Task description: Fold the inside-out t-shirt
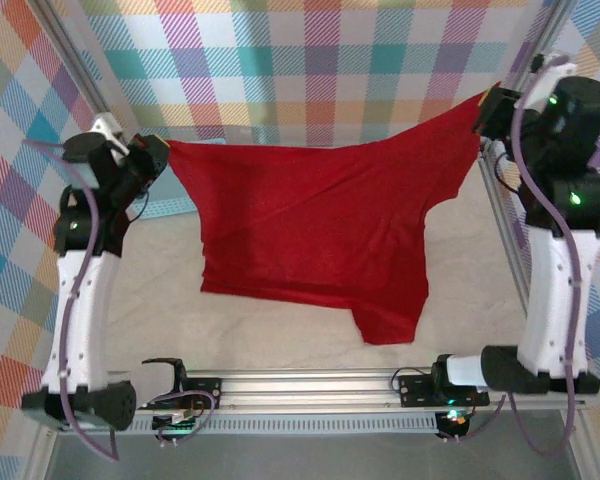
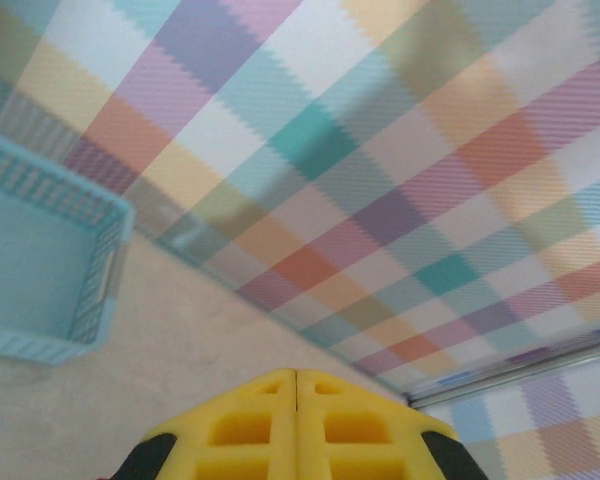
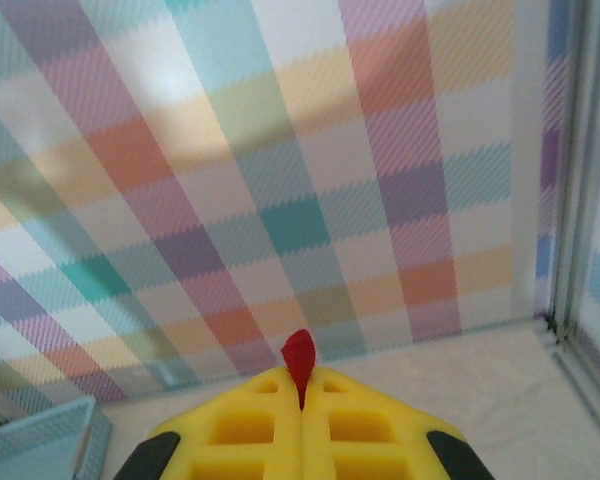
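The red t-shirt [image 1: 320, 220] hangs spread out between the two sets of jaws, its upper edge pulled into a shallow sagging line from one to the other. The right jaws sit higher and farther back than the left jaws, so that edge climbs toward the right. Below the jaws the cloth falls in a broad sheet. Its lower part rests on the pale table [image 1: 280, 340], with one flap reaching down nearest the metal rail [image 1: 310, 385] on the right-jaw side.

The right jaws are pressed together on a corner of the t-shirt. In the right wrist view a small red tip of cloth [image 3: 300, 362] pokes up from the seam between the yellow fingers [image 3: 240, 430]. The left jaws are also closed, the yellow fingers [image 2: 240, 432] meeting with no gap. In that wrist view I cannot make out cloth between them, but from above the t-shirt's other upper corner ends right at these jaws and is drawn taut from there.

A light-blue basket [image 2: 40, 280] stands on the table below the left jaws, apart from them. A corner of it [image 3: 30, 440] shows low and to the left of the right jaws. Beyond both sets of jaws rises the pastel checked wall [image 1: 330, 70]. The left arm [image 1: 80, 290] and right arm [image 1: 555, 290] stand raised on either side of the t-shirt.
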Available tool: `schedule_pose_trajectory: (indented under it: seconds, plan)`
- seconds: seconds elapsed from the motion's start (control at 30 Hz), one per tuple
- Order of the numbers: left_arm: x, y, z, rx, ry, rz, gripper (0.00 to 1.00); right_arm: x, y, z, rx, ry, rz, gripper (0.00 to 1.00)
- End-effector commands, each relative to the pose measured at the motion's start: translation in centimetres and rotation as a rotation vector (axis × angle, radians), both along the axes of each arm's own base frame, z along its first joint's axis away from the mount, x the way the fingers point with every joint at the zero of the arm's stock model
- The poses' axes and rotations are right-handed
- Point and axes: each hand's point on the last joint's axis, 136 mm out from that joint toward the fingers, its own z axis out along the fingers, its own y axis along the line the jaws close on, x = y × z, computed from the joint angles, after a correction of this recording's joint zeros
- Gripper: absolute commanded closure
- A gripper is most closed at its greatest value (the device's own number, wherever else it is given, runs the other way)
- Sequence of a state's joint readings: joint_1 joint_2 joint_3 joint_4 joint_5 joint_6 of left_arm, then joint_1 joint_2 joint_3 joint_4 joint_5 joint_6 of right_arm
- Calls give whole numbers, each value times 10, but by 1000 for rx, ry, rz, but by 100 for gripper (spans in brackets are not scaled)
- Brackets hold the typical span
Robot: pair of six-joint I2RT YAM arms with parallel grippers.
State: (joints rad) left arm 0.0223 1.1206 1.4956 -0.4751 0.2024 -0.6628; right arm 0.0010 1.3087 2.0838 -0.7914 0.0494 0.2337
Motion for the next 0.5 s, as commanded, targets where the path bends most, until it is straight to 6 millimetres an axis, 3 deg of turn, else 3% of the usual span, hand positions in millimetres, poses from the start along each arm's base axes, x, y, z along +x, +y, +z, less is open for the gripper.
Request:
schedule_pose_trajectory:
  seconds: [0.0, 0.17, 0.23, 0.37, 0.47]
  plan:
    - [-41, 3, 35, 0, -84, 12, 100, -62, -10, 52, -45, -175, -55, 100]
    - [-107, 5, 78, 20, -227, 34, 100, -145, -14, 99, -62, -363, -87, 100]
    - [-128, 5, 90, 22, -272, 44, 100, -169, -15, 111, -66, -413, -97, 100]
    - [-155, 6, 111, 30, -334, 51, 100, -200, -18, 129, -81, -484, -118, 100]
    - [-155, 3, 118, 34, -343, 37, 100, -208, -22, 142, -98, -524, -147, 100]
